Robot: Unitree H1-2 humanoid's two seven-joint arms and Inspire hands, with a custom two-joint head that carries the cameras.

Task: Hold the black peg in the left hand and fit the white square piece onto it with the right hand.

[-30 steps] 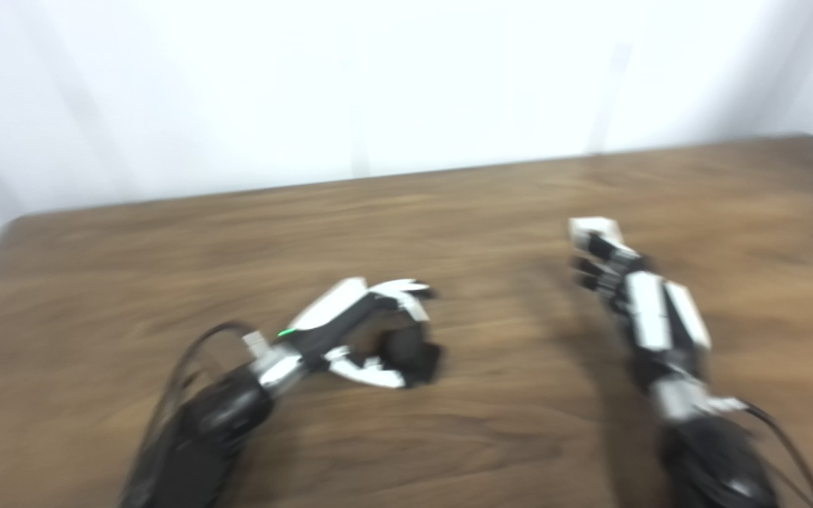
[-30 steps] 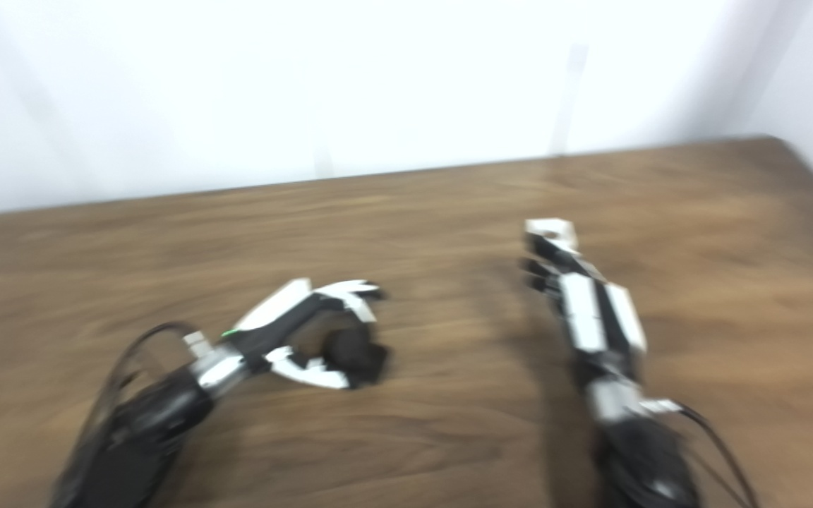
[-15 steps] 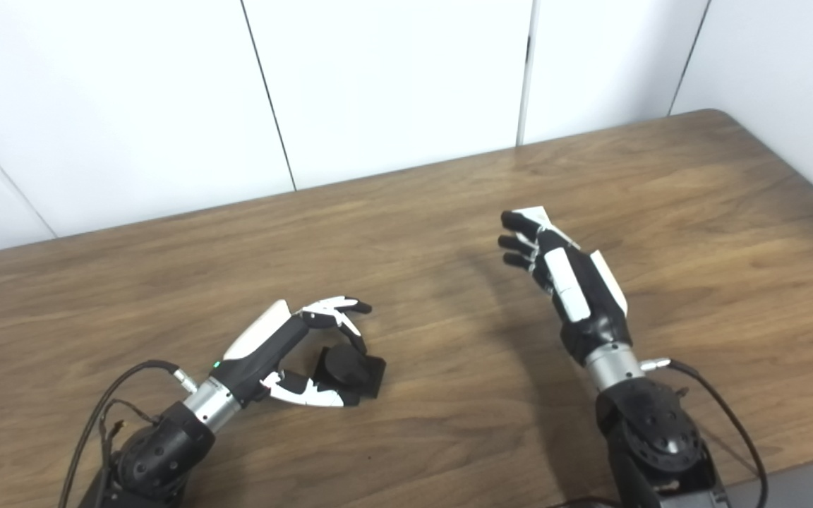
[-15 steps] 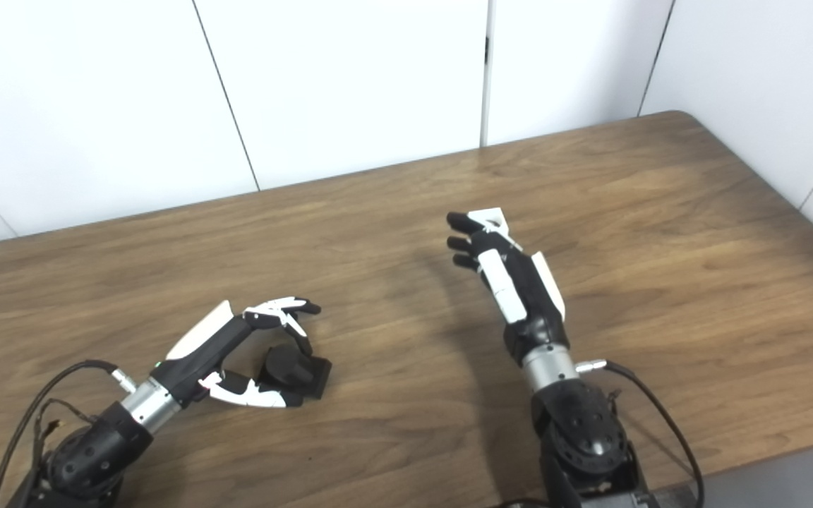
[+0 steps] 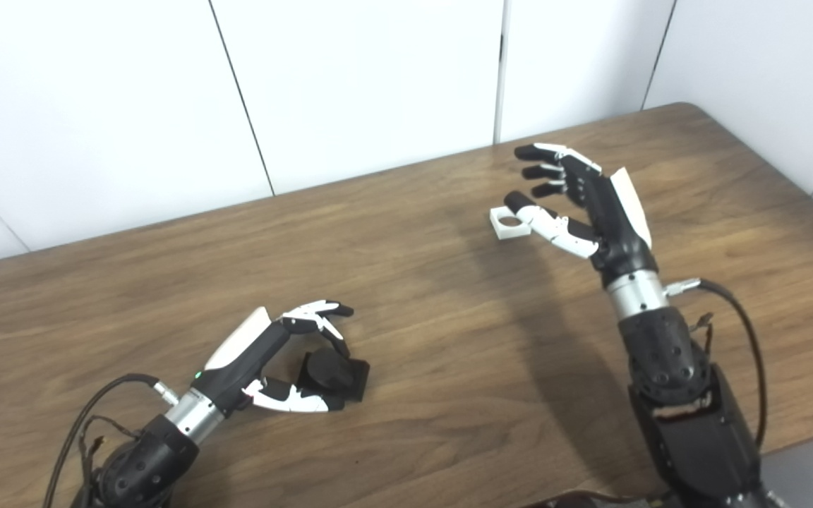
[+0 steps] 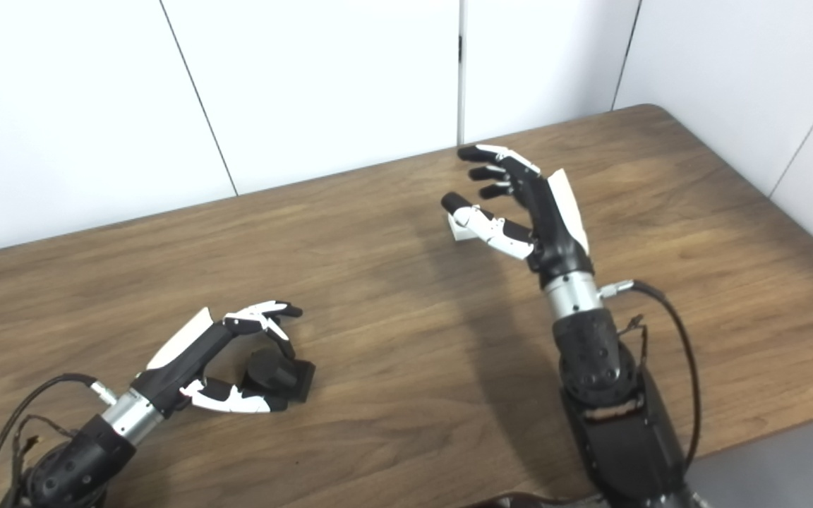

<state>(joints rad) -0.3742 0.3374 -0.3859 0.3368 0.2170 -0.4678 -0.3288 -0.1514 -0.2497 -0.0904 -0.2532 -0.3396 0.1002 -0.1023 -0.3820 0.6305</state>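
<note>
Black peg (image 5: 329,374) sits within curled left hand (image 5: 286,353); right hand (image 5: 583,204) spread, empty.

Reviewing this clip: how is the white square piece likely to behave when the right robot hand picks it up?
The white square piece looks small, rigid and hollow through the middle, so probably light. Lying flat on the table with straight sides, it should slide rather than roll if nudged. Being low, it may slip out from under the open right robot hand unless pinched squarely.
</note>
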